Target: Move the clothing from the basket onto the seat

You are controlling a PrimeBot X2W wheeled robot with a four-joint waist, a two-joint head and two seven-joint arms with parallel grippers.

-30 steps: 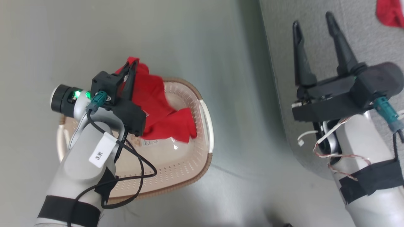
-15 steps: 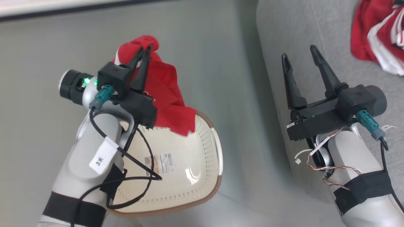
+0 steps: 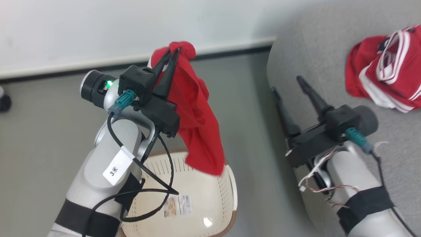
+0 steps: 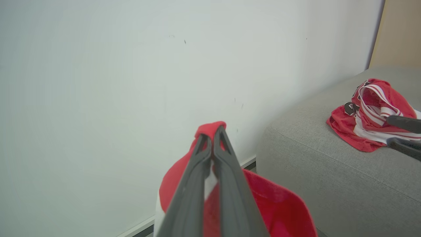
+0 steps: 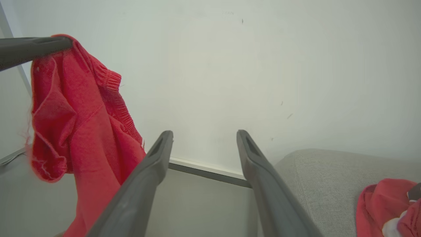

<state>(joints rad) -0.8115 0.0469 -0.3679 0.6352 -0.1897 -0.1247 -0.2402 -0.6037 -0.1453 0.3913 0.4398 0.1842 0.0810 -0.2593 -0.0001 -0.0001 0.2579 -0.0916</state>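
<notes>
My left gripper (image 3: 173, 51) (image 4: 213, 133) is shut on a red piece of clothing (image 3: 197, 112) (image 5: 79, 131), which hangs from its fingertips above the cream basket (image 3: 210, 187). The basket's inside is bare apart from a label on its floor. A second red and white striped garment (image 3: 388, 72) (image 4: 371, 112) (image 5: 388, 207) lies on the grey seat (image 3: 306, 56) (image 4: 329, 171) (image 5: 322, 177) at the right. Over the seat's left edge my right gripper (image 3: 287, 84) (image 5: 204, 135) stands open with nothing between its fingers.
A white wall (image 3: 131, 23) with a dark skirting strip runs along the back. Grey floor (image 3: 42, 138) lies around the basket and left of the seat. A small dark object (image 3: 4, 102) sits at the far left edge of the floor.
The left gripper has lifted the red garment clear of the basket, up and slightly toward the seat. The camera has tilted up, bringing the wall and the seat's garment into view.
</notes>
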